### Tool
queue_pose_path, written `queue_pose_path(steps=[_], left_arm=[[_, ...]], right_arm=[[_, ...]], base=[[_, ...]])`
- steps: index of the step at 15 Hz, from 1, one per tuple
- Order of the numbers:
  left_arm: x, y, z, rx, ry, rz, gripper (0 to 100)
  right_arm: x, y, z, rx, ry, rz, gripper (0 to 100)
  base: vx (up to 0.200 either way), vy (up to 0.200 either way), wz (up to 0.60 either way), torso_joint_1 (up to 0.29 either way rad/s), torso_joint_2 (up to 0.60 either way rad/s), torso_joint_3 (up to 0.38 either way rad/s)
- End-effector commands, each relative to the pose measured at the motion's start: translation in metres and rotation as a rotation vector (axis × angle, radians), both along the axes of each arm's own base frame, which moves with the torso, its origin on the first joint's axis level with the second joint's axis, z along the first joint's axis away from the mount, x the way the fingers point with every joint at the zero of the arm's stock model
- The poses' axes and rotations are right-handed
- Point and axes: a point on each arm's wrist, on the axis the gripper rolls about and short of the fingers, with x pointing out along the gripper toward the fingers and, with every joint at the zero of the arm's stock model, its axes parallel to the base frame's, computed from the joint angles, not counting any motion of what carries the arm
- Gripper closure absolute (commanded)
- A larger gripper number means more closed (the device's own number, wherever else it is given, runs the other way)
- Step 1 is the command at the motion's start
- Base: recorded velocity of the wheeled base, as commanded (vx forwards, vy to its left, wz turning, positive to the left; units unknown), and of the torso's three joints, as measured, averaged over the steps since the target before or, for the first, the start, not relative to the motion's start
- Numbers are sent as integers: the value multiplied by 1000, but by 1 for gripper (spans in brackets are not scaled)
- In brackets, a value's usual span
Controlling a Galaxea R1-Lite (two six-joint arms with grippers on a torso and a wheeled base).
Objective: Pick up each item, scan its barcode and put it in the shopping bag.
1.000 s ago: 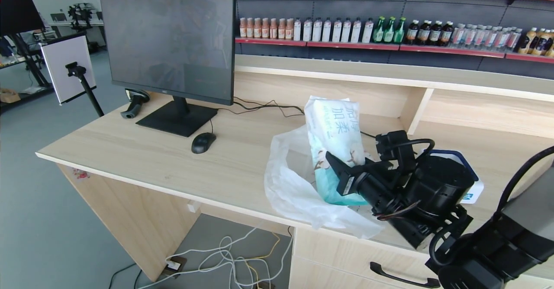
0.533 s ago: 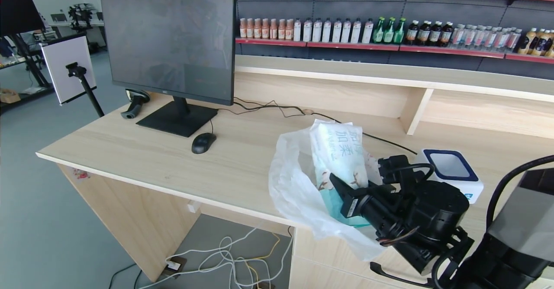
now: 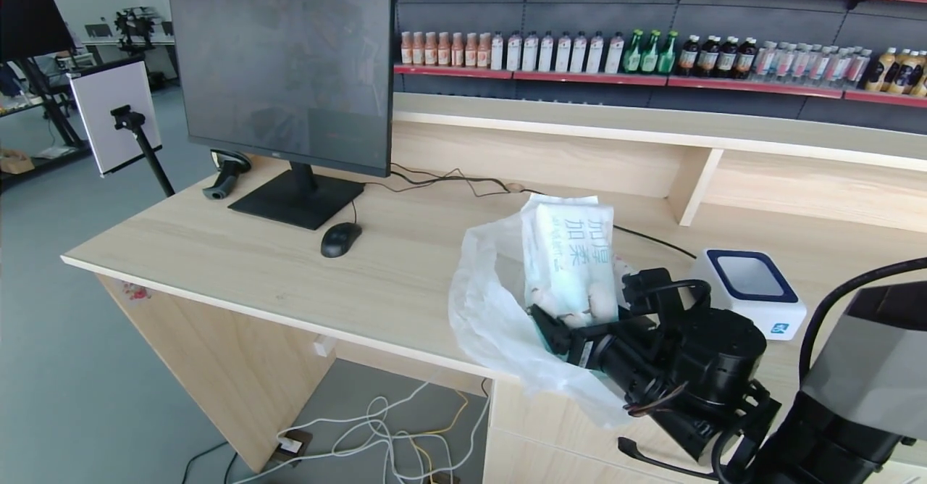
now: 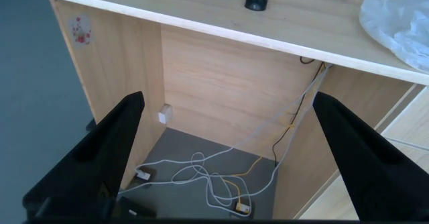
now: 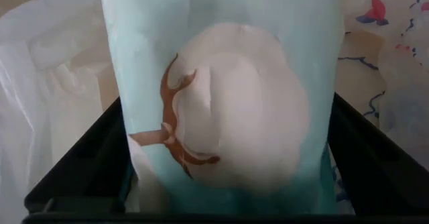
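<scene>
Right gripper (image 3: pixel 558 323), opening at the lower end of the white-and-teal soft tissue pack (image 3: pixel 572 252), has lowered it upright into the mouth of the translucent white plastic shopping bag (image 3: pixel 485 303). This uncovers the white box scanner with the blue-rimmed window (image 3: pixel 749 285). Bagging looks near complete, with the release under way. Left gripper (image 4: pixel 228 103) is spread wide and empty, low before the pale wooden counter (image 3: pixel 253 252). Count: one pack, one bag, one scanner.

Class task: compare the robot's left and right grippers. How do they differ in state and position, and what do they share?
The right gripper is opening around the tissue pack; the left gripper is open, holding nothing. The right gripper is over the counter at the shopping bag; the left gripper is in front of the counter, facing the floor cables. Both have black fingers.
</scene>
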Motion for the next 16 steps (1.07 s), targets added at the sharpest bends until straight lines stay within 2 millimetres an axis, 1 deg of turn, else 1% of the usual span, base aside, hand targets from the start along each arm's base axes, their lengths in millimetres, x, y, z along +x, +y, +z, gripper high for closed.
queue_pose_path(steps=[1,3,8,12,14,16], left_arm=[[0,0,0,-1,0,1,0],[0,0,0,-1,0,1,0],[0,0,0,1,0,1,0],[0,0,0,1,0,1,0],[0,0,0,1,1,1,0],[0,0,0,1,1,1,0]], right_arm=[[7,2,5,21,-32,-6,0],[22,6,18,60,-99,-20,0],[16,2,15,42,-79,-20,0],[16,3,24,43,-115,-15,0],[14,6,38,27,-177,-6,0],[7,3,55,33,-228,-5,0]], base=[[0,0,0,0,0,0],[0,0,0,0,0,0],[0,0,0,0,0,0],[0,0,0,0,0,0],[0,0,0,0,0,0],[0,0,0,0,0,0]])
